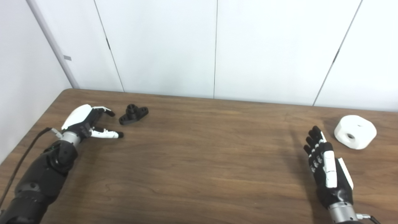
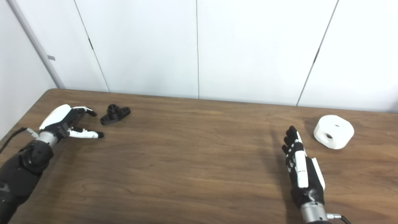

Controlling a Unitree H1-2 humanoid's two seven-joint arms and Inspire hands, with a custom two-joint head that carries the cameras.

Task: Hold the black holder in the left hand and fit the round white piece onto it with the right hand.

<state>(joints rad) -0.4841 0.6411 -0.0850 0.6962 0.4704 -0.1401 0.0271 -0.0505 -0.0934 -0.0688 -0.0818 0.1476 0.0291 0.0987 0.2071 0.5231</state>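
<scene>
The black holder (image 1: 133, 114) lies flat on the wooden table (image 1: 199, 161) at the far left, a short round post standing up from its base. My left hand (image 1: 87, 122) rests just left of it, open, fingers and thumb spread toward it without touching. The round white piece (image 1: 355, 131) sits at the far right, with a hole in its side and a smaller one on top. My right hand (image 1: 326, 165) is open with fingers straight, a little left of and nearer than the white piece, holding nothing.
White wall panels (image 1: 214, 46) rise right behind the table's far edge. A black cable (image 1: 21, 161) runs along my left forearm near the table's left edge. Bare wood spans the stretch between the two hands.
</scene>
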